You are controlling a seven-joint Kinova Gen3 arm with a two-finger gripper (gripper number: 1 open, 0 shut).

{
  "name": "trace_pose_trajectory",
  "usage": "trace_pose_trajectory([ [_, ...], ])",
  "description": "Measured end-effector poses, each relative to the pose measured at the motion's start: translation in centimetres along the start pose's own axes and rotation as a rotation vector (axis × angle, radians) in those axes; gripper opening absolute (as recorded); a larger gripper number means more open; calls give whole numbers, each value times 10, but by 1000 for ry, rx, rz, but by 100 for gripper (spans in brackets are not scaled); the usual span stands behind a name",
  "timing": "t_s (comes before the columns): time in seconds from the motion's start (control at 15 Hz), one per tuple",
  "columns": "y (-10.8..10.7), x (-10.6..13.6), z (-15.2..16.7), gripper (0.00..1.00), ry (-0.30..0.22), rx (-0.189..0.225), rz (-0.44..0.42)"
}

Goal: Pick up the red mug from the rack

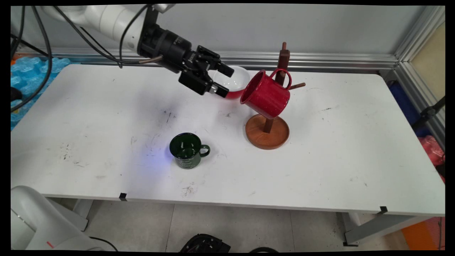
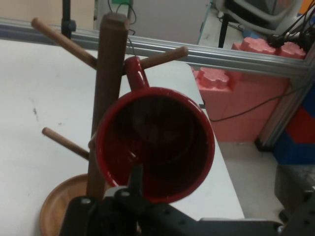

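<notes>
Upper centre of frame: gripper (image 1: 223,81), fingers spread wide, holding nothing, just left of red mug (image 1: 266,94) hanging by handle on wooden mug tree (image 1: 267,131); green mug (image 1: 187,150) stands below, well apart.

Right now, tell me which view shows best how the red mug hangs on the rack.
The hand view: the red mug shows its handle hooked over a peg of the rack. The main view shows the mug tilted from the side, its handle in full view in front of the post.
</notes>
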Motion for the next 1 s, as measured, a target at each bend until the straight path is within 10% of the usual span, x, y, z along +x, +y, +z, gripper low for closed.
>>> trace_pose_trajectory([
  [1.0,-1,4,50,100,4,-20,34],
])
